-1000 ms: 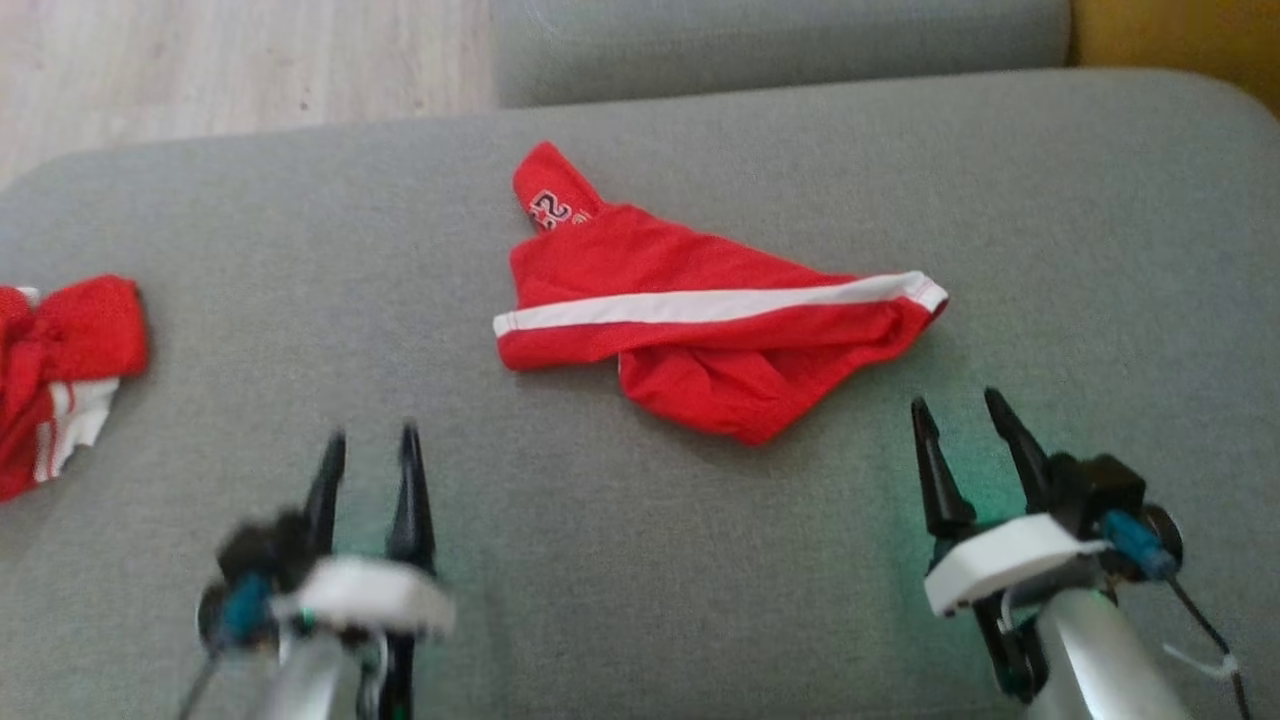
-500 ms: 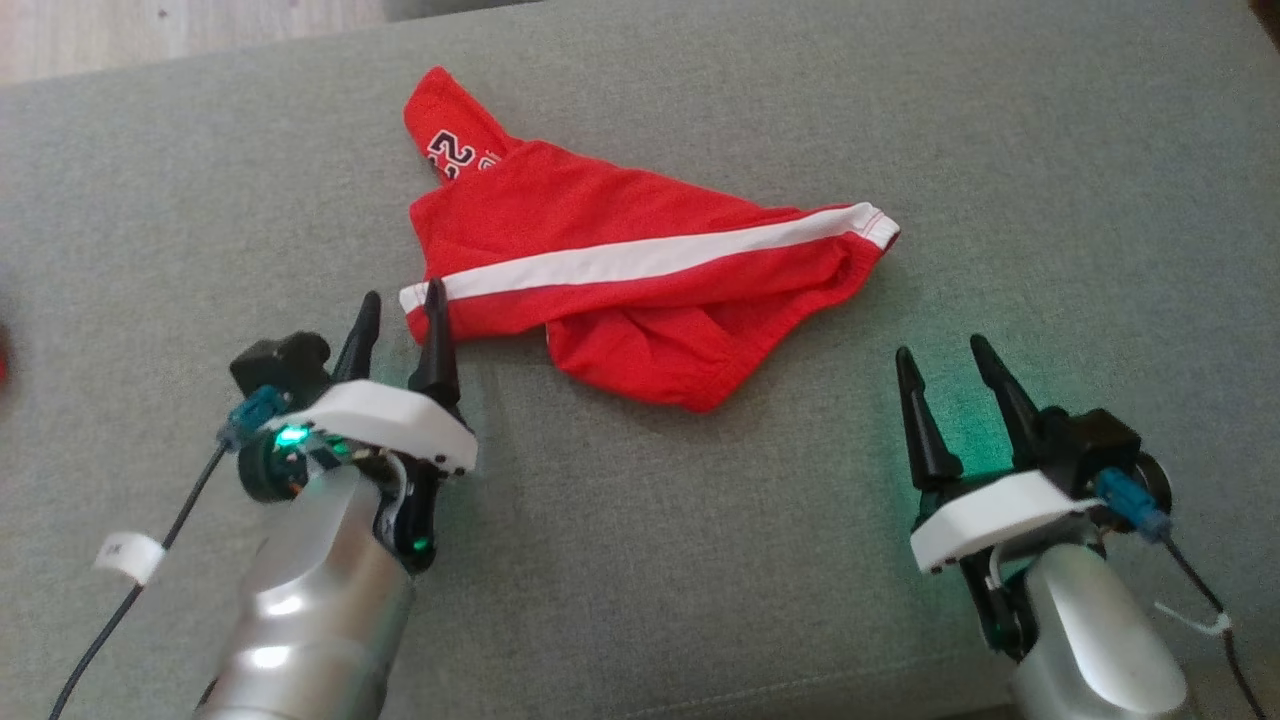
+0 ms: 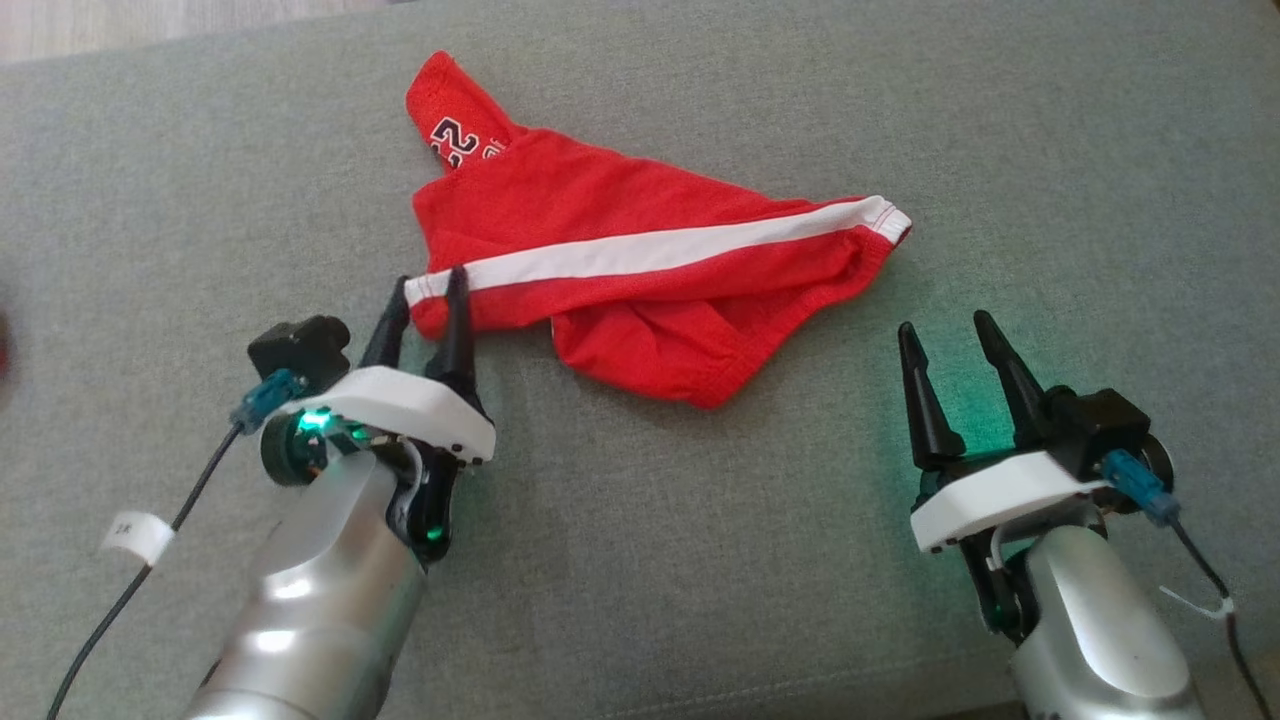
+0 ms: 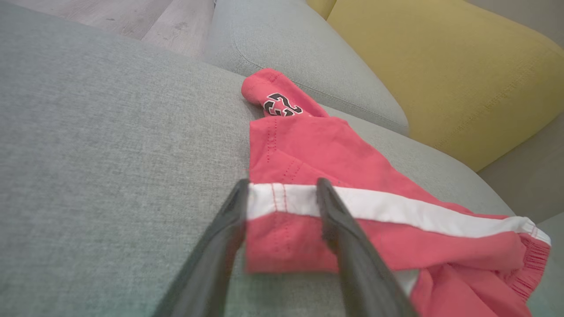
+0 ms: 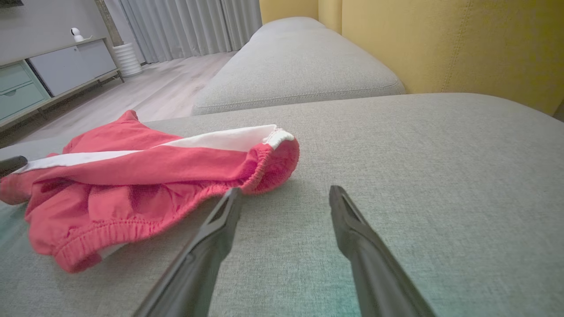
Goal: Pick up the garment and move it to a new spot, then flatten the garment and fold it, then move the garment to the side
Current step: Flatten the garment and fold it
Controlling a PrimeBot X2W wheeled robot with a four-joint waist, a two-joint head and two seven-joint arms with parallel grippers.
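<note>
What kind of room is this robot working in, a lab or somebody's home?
Most likely a home living room: the red shorts lie on a grey sofa with yellow back cushions, and beyond it are long curtains, a wooden floor and a low cabinet with drawers.

We look down on a broad grey sofa seat (image 3: 700, 580) of woven fabric. Beyond it lies a second grey cushion (image 5: 299, 66), set against a mustard-yellow backrest (image 4: 440, 66). Past the sofa's edge runs a pale wood-plank floor (image 5: 167, 88). At the far side of the room we see light grey curtains (image 5: 189, 22) hanging to the floor, a white ribbed cylinder (image 5: 125, 59) beside them, and a low cabinet (image 5: 66, 66) with grey and pale green fronts, a small white round device (image 5: 76, 33) on top.
</note>
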